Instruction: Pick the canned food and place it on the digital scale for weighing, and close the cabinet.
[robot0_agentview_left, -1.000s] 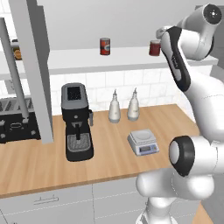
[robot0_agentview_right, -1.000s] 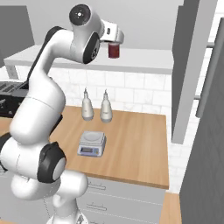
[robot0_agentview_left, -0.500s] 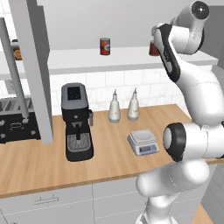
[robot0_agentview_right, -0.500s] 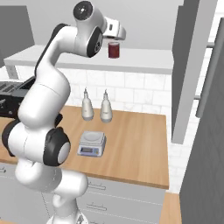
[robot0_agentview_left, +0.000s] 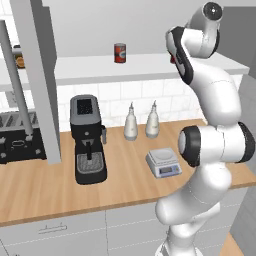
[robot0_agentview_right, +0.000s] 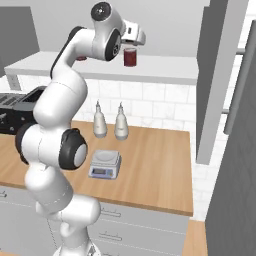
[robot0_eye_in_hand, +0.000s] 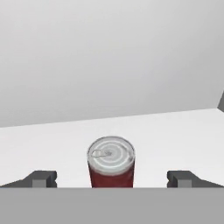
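Wooden counter (robot0_agentview_left: 125, 175) under white tile, with a pale shelf (robot0_agentview_right: 165, 72) above between the open grey cabinet (robot0_agentview_right: 217, 75) doors. On the counter stand a black coffee machine (robot0_agentview_left: 88, 140), two white bottles (robot0_agentview_left: 141, 121) and the scale (robot0_agentview_left: 163, 162), its plate bare. No writing can be read on any label. Gripper (robot0_eye_in_hand: 111, 178) is up at the shelf, jaws wide apart, one either side of the can (robot0_eye_in_hand: 111, 162), not touching it. A second red can (robot0_agentview_left: 120, 52) stands well apart along the shelf, with open shelf around both
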